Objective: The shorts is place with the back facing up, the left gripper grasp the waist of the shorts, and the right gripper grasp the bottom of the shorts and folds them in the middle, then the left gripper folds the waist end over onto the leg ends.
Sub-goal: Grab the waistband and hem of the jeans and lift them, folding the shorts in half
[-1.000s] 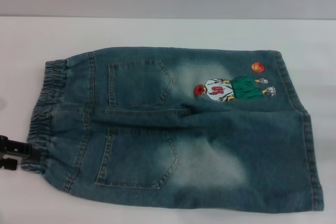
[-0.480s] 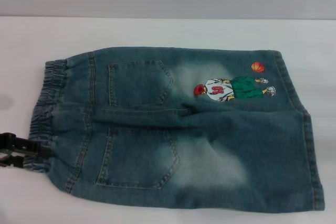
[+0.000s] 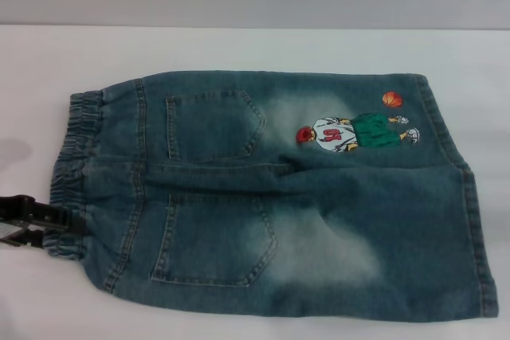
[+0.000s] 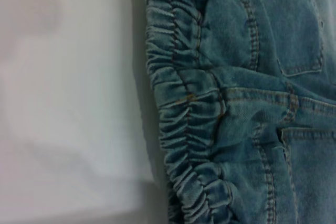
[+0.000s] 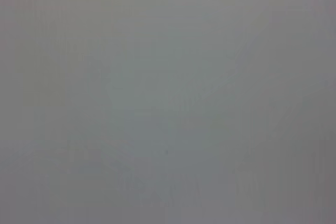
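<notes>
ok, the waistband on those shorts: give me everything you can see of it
The waistband is a gathered, ruffled elastic band of blue denim with puckered stitching, forming the narrow end of the shorts, on the robot's left. It lies flat on the white table, back side up, running front to back. The left gripper reaches in from the left edge and meets the band at its near end; whether it has clamped cannot be told. The left wrist view shows the ruffles close up.

bare counter [image 3: 239, 49] lies open beyond the shorts [image 3: 279, 197]; the left tool [image 3: 32, 220] seemingly touches the waist [image 3: 72, 173].
</notes>
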